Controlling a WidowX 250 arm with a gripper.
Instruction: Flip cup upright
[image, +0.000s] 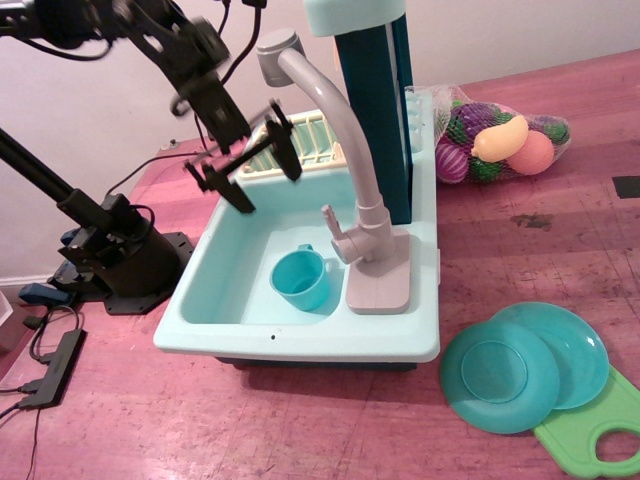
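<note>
Observation.image shows the cup (300, 279) standing upright, mouth up, in the basin of the toy sink (215, 320), close to the basin's right wall and just left of the grey faucet (345, 150) base. A small handle is seen at the cup's upper rim, toward the back. The end effector (248, 170) is held above the sink's back-left corner, well apart from the cup, blurred, its two fingers (285, 150) spread wide with nothing between them. A pale yellow rack (305, 140) is seen behind it at the sink's rear. On the desk (560, 240), to the sink's right, two teal plates (520, 365) lie overlapping, one edge resting on a green board (590, 435). A net bag of toy fruit (495, 140) lies farther back, beside the blue column (375, 110).
</note>
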